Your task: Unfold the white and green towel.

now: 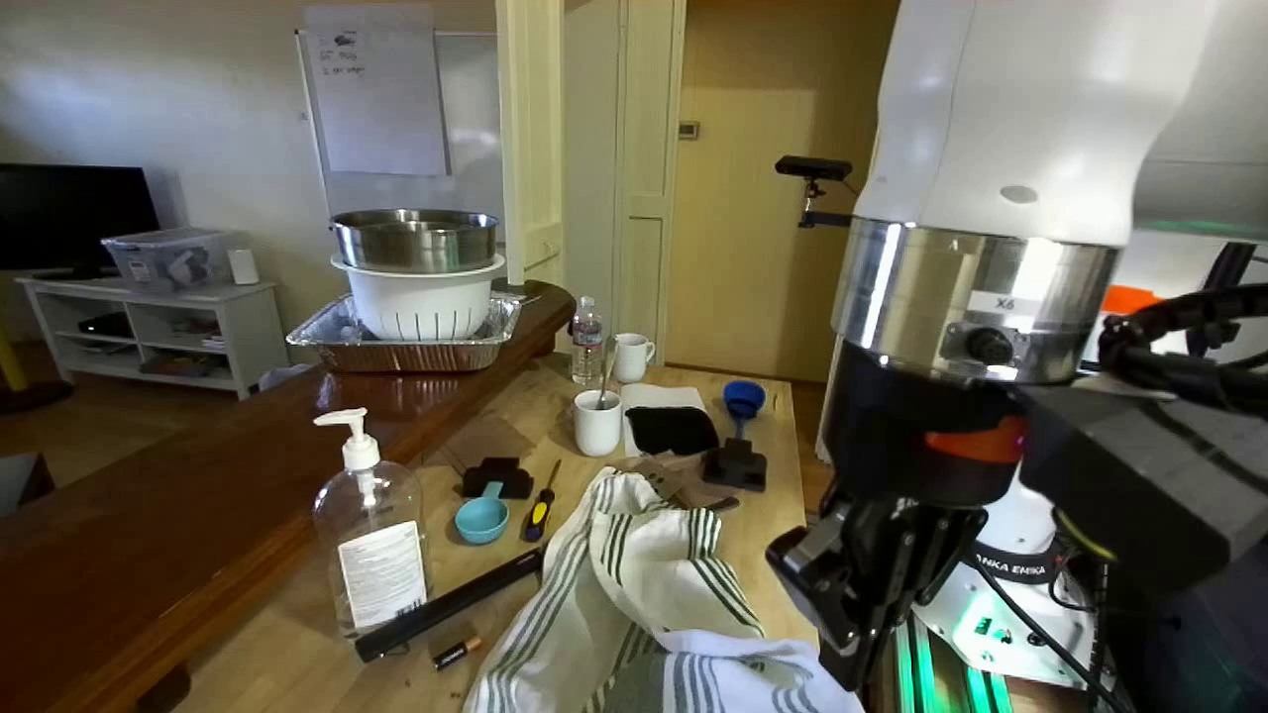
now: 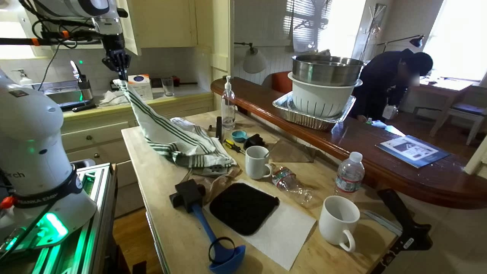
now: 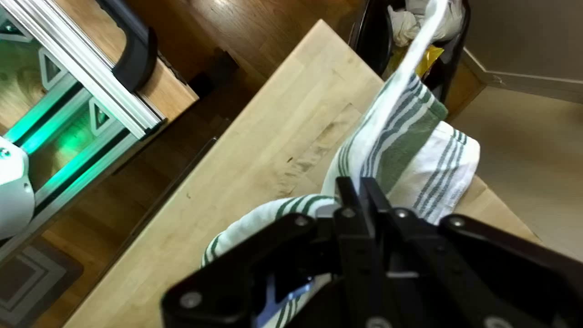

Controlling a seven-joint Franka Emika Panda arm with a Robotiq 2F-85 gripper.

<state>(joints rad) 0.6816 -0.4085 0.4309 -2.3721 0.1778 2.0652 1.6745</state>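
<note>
The white and green towel [image 2: 171, 135] hangs slanting from my gripper [image 2: 122, 77] in an exterior view, with its lower part bunched on the table. Another exterior view shows the towel [image 1: 634, 594] crumpled in folds at the front of the table, its near part cut off by the frame. There my gripper [image 1: 854, 673] points down at the towel's side, its tips near the bottom edge. In the wrist view the fingers of my gripper [image 3: 356, 182] are nearly together on the towel's edge. The towel [image 3: 410, 150] spreads behind them, with a striped fold lying over the table's corner.
On the wooden table [image 2: 159, 190] stand a soap bottle [image 1: 371, 555], a black bar [image 1: 451, 604], a screwdriver [image 1: 540, 510], a blue cup [image 1: 482, 519] and white mugs [image 2: 257, 161]. A raised wooden counter [image 2: 266, 95] runs along one side and holds stacked bowls.
</note>
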